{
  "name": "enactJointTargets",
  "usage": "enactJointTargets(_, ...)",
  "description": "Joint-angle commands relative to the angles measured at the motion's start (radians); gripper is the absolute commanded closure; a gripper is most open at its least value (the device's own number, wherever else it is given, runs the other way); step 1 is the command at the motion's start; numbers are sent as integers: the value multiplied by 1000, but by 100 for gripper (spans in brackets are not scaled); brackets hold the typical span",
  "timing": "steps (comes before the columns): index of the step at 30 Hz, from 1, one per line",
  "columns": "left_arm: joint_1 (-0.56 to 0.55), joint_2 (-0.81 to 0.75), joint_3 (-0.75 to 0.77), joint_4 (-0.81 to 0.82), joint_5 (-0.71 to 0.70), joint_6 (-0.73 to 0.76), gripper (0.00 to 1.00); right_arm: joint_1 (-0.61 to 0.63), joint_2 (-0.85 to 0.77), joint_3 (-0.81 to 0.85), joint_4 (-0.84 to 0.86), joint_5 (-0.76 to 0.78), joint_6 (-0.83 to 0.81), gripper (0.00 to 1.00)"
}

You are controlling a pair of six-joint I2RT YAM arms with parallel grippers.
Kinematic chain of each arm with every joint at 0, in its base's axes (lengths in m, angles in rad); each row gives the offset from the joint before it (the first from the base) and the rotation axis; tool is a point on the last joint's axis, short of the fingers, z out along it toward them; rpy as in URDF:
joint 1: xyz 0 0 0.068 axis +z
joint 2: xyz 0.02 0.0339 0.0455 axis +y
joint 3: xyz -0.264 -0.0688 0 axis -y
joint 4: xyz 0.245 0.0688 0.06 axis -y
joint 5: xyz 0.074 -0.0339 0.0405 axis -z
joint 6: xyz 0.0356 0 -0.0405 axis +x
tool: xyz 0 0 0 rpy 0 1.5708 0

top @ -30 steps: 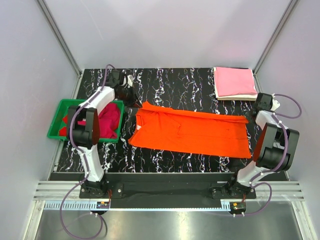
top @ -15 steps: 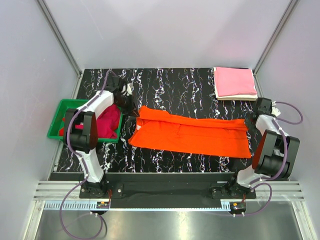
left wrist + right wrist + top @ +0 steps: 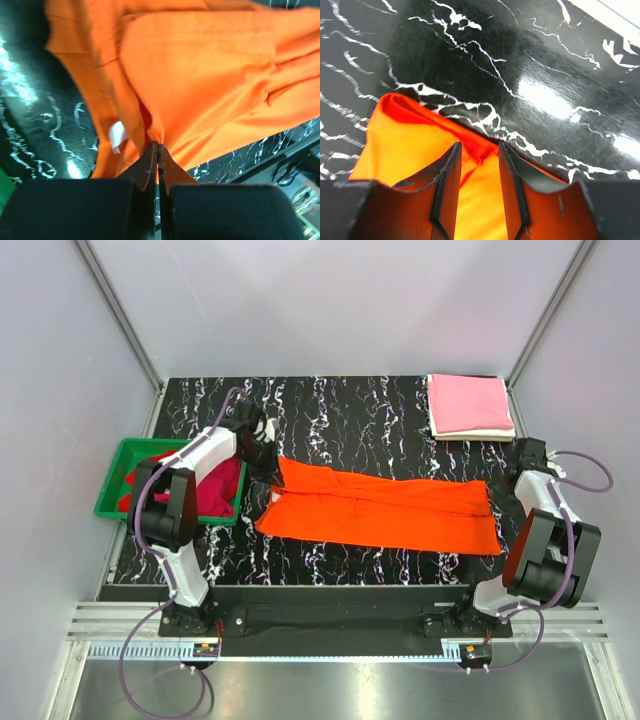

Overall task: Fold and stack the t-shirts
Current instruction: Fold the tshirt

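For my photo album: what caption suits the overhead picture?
An orange t-shirt on a marbled table, gripped at one end by left gripper; pink t-shirt far right, green bin left.

From where I'm watching, the spread shirt lies across the middle of the surface, the folded stack sits at 1 o'clock, and the bin at 9 o'clock has more shirts in it.

Your left arm reaches forward and angles inward, and its gripper is pinched tight, the fingers meeting on a fold of the orange t-shirt. Your right arm is folded close above its base, wrist low over the worktop. Its gripper has fingers narrowly apart, with a ridge of the same cloth loose between them.
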Motion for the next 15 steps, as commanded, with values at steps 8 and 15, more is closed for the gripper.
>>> enactJointTargets(8,-51,-45,21,-62,-145,48,100,-4,-80,69,-80,-185,42,59)
enactJointTargets(15,-78,-45,21,-73,-208,48,100,-4,6,92,-153,-230,95,60)
